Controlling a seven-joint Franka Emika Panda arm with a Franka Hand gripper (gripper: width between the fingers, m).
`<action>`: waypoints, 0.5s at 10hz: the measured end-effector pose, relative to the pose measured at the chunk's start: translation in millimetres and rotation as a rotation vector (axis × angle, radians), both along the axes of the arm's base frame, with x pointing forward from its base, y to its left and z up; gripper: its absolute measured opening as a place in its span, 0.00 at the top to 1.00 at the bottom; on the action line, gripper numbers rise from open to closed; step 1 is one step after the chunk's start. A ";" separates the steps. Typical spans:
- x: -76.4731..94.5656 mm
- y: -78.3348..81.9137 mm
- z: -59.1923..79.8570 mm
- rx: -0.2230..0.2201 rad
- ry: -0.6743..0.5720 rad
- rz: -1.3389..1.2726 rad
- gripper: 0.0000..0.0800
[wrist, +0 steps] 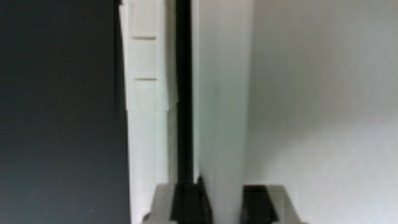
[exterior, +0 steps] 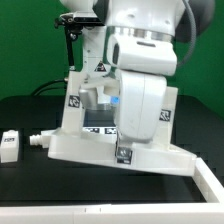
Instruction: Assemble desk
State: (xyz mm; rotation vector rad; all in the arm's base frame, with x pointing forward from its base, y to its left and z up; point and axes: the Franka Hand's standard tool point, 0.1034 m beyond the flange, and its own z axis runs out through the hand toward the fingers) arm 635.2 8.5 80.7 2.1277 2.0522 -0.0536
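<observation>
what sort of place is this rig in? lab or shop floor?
Most likely a robotics lab test cell, not a shop floor: a plain green backdrop, a black tabletop, and a robot arm over white desk parts that carry square marker tags.

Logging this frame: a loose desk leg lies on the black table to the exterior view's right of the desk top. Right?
No. The loose leg lies to the exterior view's left of the desk top, not its right, as the exterior view shows. It does lie on the black table.
</observation>
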 end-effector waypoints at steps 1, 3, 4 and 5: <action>-4.3 4.4 -8.5 0.000 0.020 -0.055 0.92; -6.1 2.9 -11.1 0.000 0.017 -0.075 0.92; -6.6 2.0 -11.9 0.000 0.018 -0.078 0.92; -7.0 1.6 -12.6 0.000 0.019 -0.080 0.92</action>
